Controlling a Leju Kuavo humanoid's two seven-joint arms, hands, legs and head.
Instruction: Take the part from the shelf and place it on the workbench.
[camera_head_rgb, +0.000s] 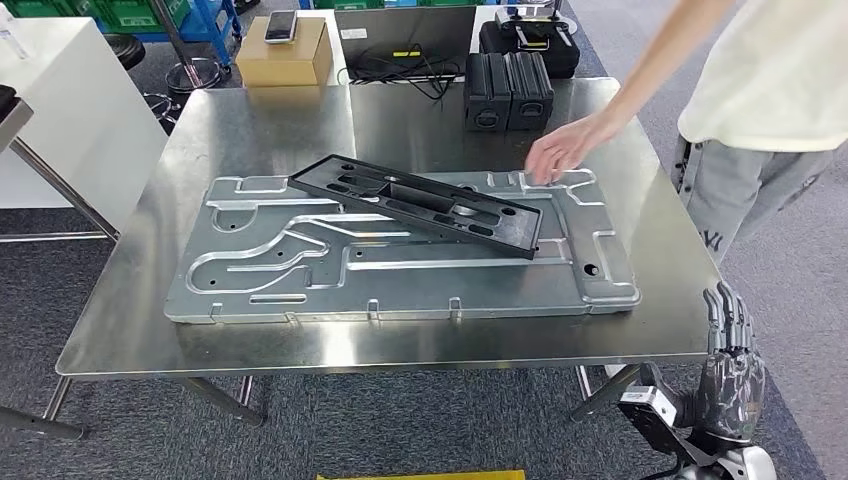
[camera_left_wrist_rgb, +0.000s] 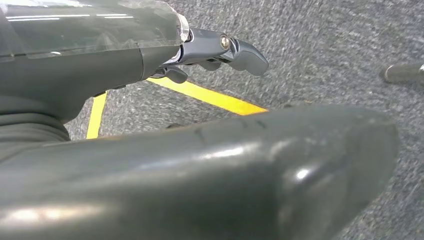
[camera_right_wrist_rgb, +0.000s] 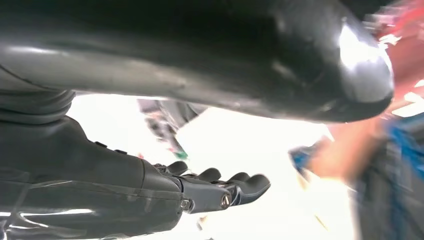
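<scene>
A long black plastic part lies slantwise on a large stamped metal panel on the steel workbench. A person's hand reaches in from the right and touches the panel near the part's right end. My right hand is raised beside the workbench's front right corner, fingers up and apart, holding nothing; its fingers are seen in the right wrist view. My left hand hangs over grey carpet with its fingers loosely extended and nothing in them.
Two black cases stand at the workbench's far edge, with a laptop and a cardboard box behind. The person stands at the right side. Yellow floor tape lies under my left hand.
</scene>
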